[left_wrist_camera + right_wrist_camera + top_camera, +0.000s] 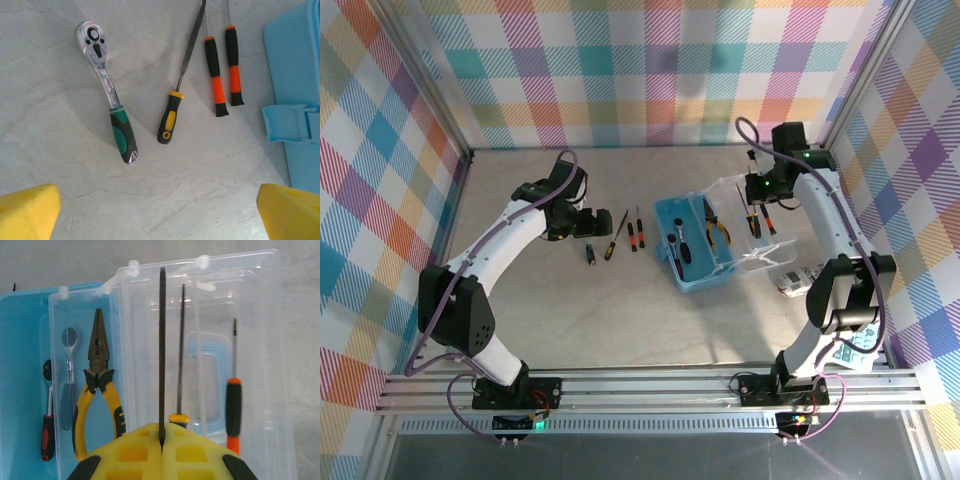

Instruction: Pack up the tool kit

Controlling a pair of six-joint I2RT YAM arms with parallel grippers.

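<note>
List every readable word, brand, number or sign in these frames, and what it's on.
Ratchet wrench, shank: an engraved marking, too blurred to read.
White-and-green sheet beside the right arm: print too small to read.
Nothing else carries legible text.

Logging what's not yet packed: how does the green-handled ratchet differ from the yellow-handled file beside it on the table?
The green-handled ratchet has a shiny round head and thick grip; the yellow-handled file has a thin dark blade and slimmer grip. The ratchet's head tilts left, the file's tip right. Both lie flat on the table, outside the blue case.
</note>
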